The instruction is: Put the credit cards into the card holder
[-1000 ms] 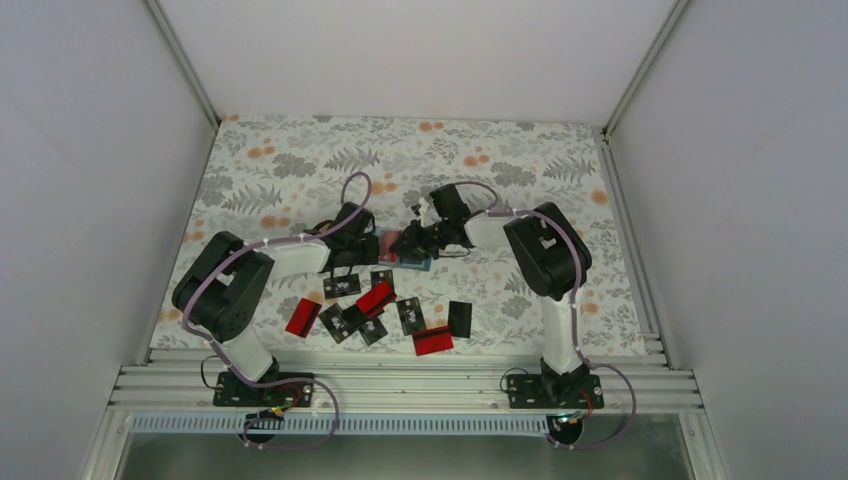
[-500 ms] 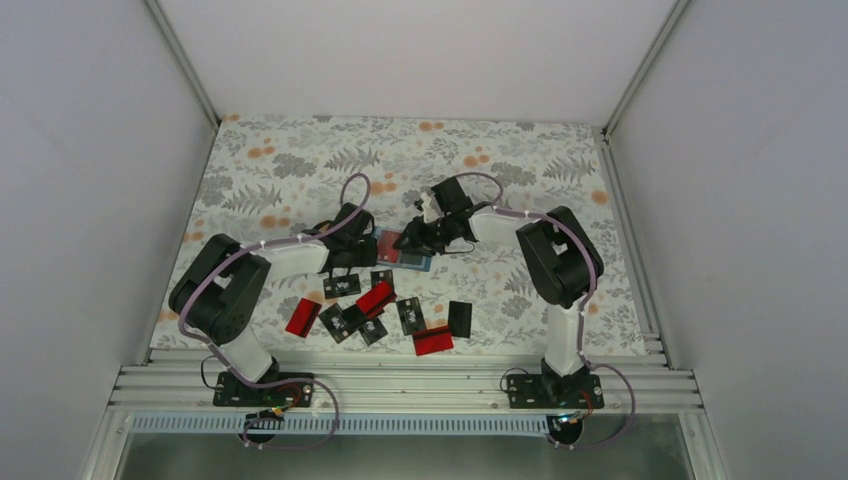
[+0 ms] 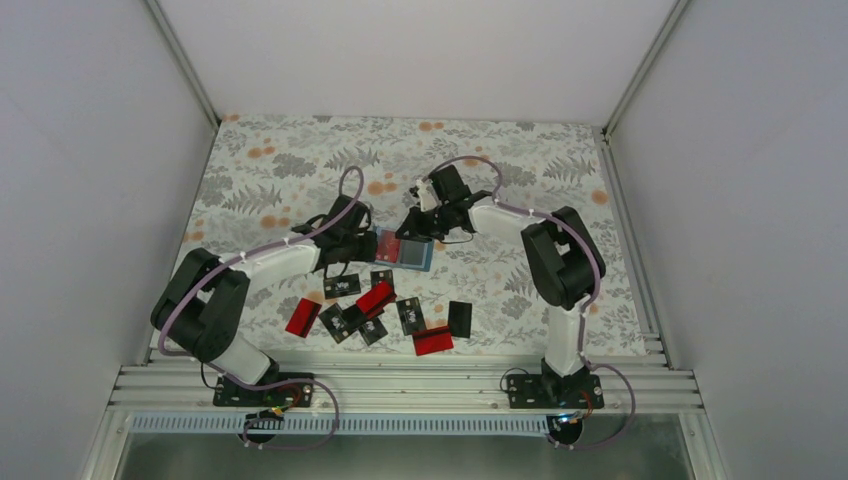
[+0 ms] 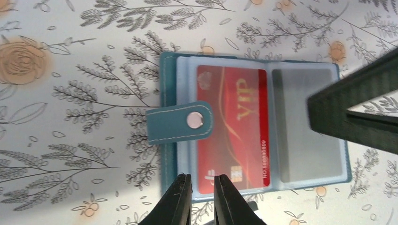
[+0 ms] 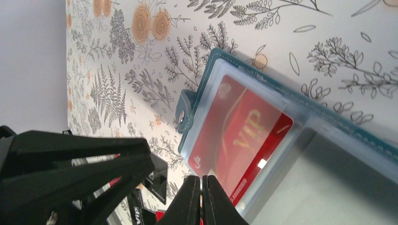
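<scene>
The teal card holder (image 3: 408,252) lies open on the flowered cloth, its snap strap (image 4: 173,124) folded over the left edge. A red VIP credit card (image 4: 232,129) sits inside its left clear sleeve, and the right sleeve (image 4: 307,126) looks empty. My left gripper (image 4: 202,197) hovers at the holder's near edge, jaws a narrow gap apart with nothing between them. My right gripper (image 5: 202,197) is shut and empty, just over the same red card (image 5: 239,140). Several loose red and black credit cards (image 3: 375,297) lie nearer the arm bases.
The loose cards spread from a red one (image 3: 303,316) on the left to a black one (image 3: 459,318) on the right. White walls enclose the cloth on three sides. A metal rail (image 3: 400,355) runs along the near edge.
The right gripper has drawn back off the holder toward the far side and closed. The left gripper has risen and parted slightly. More of the open holder now shows.
</scene>
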Controlling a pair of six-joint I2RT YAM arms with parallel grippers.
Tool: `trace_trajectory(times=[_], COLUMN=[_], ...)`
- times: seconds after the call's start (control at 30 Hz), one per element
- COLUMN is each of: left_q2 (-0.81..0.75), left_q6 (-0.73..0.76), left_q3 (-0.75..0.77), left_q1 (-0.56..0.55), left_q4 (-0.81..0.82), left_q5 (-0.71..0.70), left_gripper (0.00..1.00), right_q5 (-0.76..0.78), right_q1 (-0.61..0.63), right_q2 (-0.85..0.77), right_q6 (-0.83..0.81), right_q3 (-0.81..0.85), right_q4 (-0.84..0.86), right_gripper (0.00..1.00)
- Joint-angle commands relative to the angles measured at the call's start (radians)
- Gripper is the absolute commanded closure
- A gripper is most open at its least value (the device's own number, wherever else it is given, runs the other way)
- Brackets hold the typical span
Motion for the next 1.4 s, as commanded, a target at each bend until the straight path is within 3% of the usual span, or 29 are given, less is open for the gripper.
trace_trajectory(times=[0.0,0.53,1.37], left_q2=[0.015,0.086,0.120], left_q6=[0.019,0.008,0.000], left_q3=[0.021,0.024,0.029], left_q1=[0.003,0.006,0.010], left_q4=[0.019,0.033,0.075], left_q5=[0.074,0.103,0.160], left_gripper=[0.86,0.72,0.72], right_q5=[0.004,0.002,0.013], right_q1=[0.011,0.012,0.012], right_q2=[0.061,0.146,0.161], right_q6=[-0.052,-0.081,-0.087], right_q3=[0.048,0.031,0.008], right_q4=[-0.007,0.013,0.012], right_gripper=[0.96,0.96,0.96])
